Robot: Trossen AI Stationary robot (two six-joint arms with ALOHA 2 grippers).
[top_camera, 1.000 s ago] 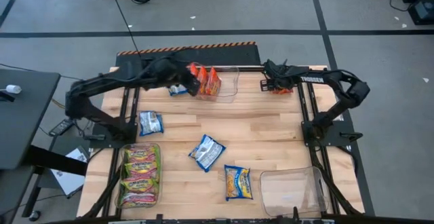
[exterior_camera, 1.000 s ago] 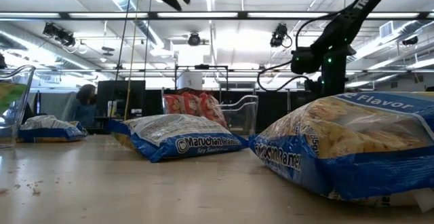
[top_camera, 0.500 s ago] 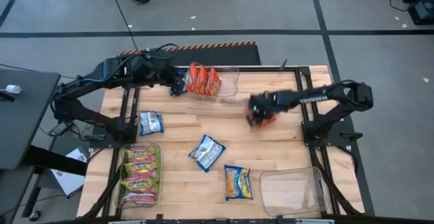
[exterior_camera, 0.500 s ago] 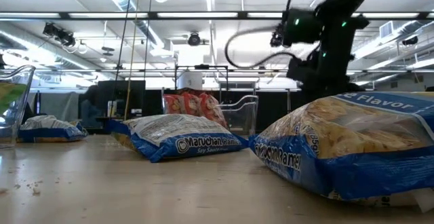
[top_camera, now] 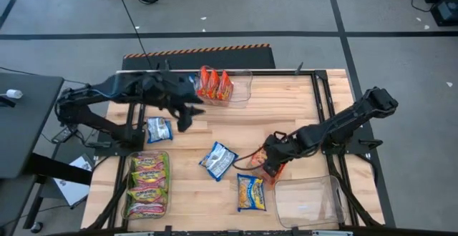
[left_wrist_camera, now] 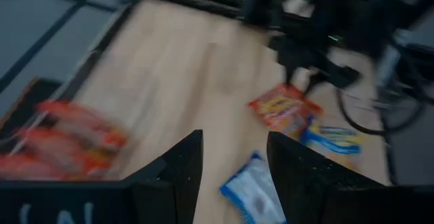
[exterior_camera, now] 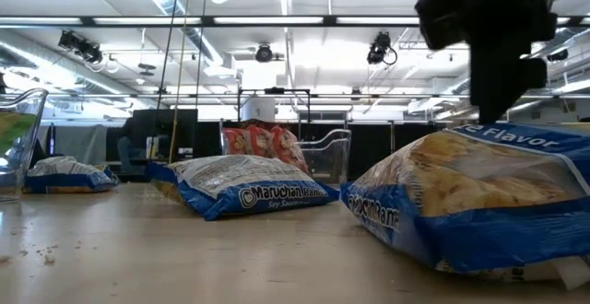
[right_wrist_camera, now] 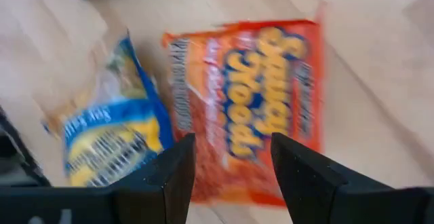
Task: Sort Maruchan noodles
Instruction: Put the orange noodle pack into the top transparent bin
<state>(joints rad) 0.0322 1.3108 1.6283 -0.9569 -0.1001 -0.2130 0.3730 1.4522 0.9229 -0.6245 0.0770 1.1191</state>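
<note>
My right gripper (top_camera: 270, 159) is over the near right of the table, shut on a red-orange noodle packet (right_wrist_camera: 247, 108). That packet also shows in the high view (top_camera: 276, 167), just beyond a blue-yellow packet (top_camera: 250, 192). My left gripper (left_wrist_camera: 234, 139) stands open and empty above the table's far left-centre (top_camera: 184, 120). Two blue-white packets (top_camera: 159, 129) (top_camera: 218, 159) lie flat on the wood. More red-orange packets (top_camera: 215, 84) stand on edge in the far clear bin. Green-pink-yellow packets (top_camera: 148, 184) fill the near left bin. My right gripper holds the red-orange packet by its near end (right_wrist_camera: 227, 187), which reaches back between the two fingers. The fingers (right_wrist_camera: 169, 170) cover the place of contact. They come from above, slanting down. The packet hangs below them, printed face toward the wrist camera; whether it clears the table does not show.
An empty clear bin (top_camera: 308, 202) stands at the near right corner, close to my right gripper. The far bin (top_camera: 242, 86) stands at the middle of the far edge, and the near left bin (top_camera: 166, 166) takes up its corner. Bare wood lies at the table's centre right (top_camera: 286, 121).
My right gripper has swung from the table's far right corner toward the near edge and centre, rolling its wrist, and the red-orange packet has gone with it. My left gripper has drawn back from the far bin toward the near edge and turned.
</note>
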